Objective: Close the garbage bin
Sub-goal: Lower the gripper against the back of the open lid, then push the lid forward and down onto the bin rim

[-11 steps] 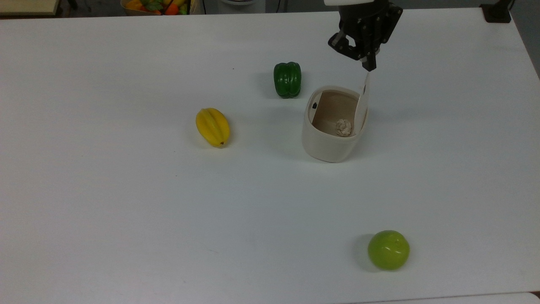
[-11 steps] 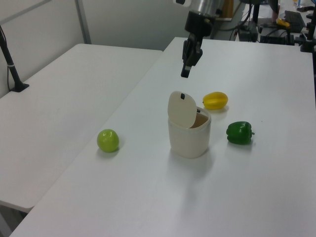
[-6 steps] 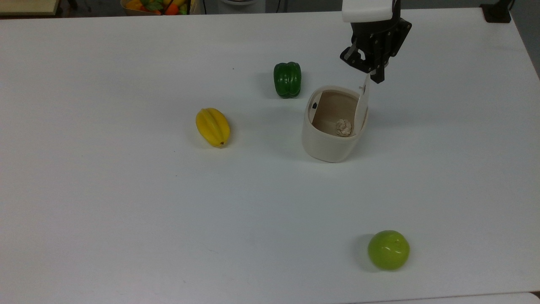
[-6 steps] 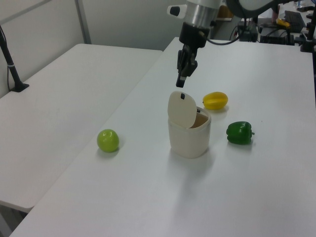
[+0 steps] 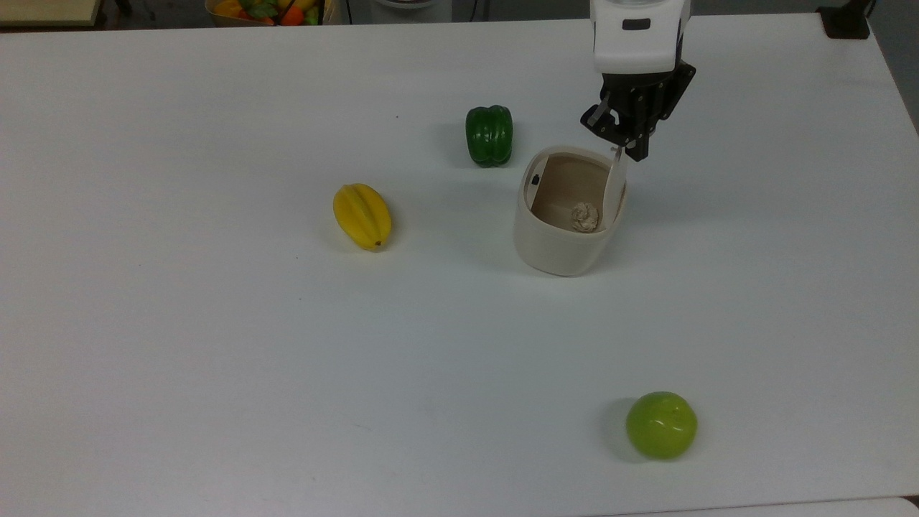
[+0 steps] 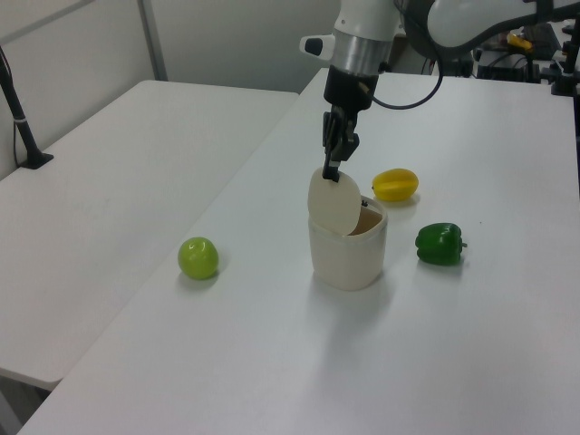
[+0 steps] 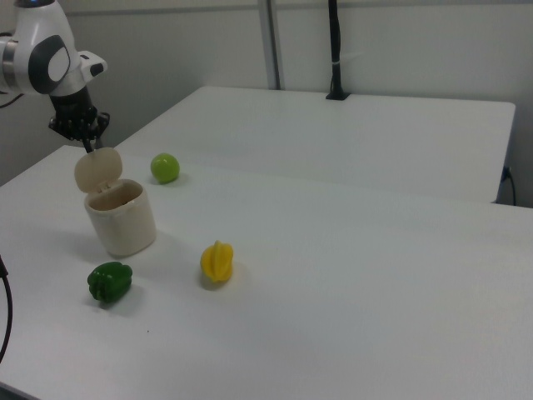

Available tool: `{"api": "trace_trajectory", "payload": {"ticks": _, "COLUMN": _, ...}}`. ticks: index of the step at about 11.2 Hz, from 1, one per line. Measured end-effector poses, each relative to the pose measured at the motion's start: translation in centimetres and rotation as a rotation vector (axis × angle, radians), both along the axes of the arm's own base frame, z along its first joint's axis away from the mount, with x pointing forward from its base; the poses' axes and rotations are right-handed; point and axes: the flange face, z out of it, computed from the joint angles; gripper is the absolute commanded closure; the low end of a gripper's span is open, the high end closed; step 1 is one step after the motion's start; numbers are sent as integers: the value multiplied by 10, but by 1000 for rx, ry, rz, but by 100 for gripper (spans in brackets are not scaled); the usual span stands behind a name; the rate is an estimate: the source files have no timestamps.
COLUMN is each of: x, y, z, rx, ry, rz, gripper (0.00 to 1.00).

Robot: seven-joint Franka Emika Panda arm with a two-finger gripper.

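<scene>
The cream-white garbage bin [image 5: 556, 251] stands open on the white table, to the right of centre in the top view. Its flat lid [image 5: 615, 188] stands upright on the right rim. The tan inside holds a crumpled paper ball [image 5: 585, 216], and a small black button [image 5: 535, 179] sits on the left rim. My gripper [image 5: 632, 149] is shut and points down, its tip at the lid's top edge. In the left view the gripper [image 6: 332, 169] meets the top of the lid [image 6: 333, 201] above the bin [image 6: 347, 258]. The right view shows the gripper [image 7: 87, 143] over the lid [image 7: 97, 167].
A green bell pepper [image 5: 489, 135] lies just left of the bin in the top view. A yellow starfruit [image 5: 362, 215] lies further left, and a green apple [image 5: 661, 424] sits near the table's lower edge. A fruit basket [image 5: 262, 11] stands beyond the table's far edge.
The gripper has come down from above the bin until its tip reaches the lid's top edge. The lid has stayed upright and the bin has not moved.
</scene>
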Motion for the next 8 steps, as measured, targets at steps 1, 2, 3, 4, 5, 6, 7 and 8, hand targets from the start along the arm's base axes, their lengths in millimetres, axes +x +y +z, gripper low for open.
{"api": "trace_trajectory", "payload": {"ticks": 1, "x": 1, "y": 0, "z": -2, "rx": -10, "ry": -2, "rz": 2, "gripper": 100}}
{"api": "trace_trajectory", "payload": {"ticks": 2, "x": 1, "y": -1, "z": -3, "rx": -20, "ry": -4, "rz": 2, "gripper": 100}}
{"api": "trace_trajectory", "payload": {"ticks": 3, "x": 2, "y": -3, "z": -4, "rx": -22, "ry": -5, "rz": 1, "gripper": 100}}
{"api": "trace_trajectory", "payload": {"ticks": 4, "x": 4, "y": -6, "z": -6, "rx": -27, "ry": -2, "rz": -4, "gripper": 100}}
{"api": "trace_trajectory", "payload": {"ticks": 5, "x": 5, "y": -11, "z": -10, "rx": -34, "ry": 5, "rz": -11, "gripper": 100}}
{"api": "trace_trajectory", "payload": {"ticks": 6, "x": 6, "y": -16, "z": -16, "rx": -44, "ry": 21, "rz": -16, "gripper": 100}}
{"api": "trace_trajectory", "payload": {"ticks": 7, "x": 7, "y": -22, "z": -23, "rx": -60, "ry": 44, "rz": -18, "gripper": 100}}
{"api": "trace_trajectory", "payload": {"ticks": 8, "x": 6, "y": -28, "z": -28, "rx": -76, "ry": 67, "rz": -15, "gripper": 100}}
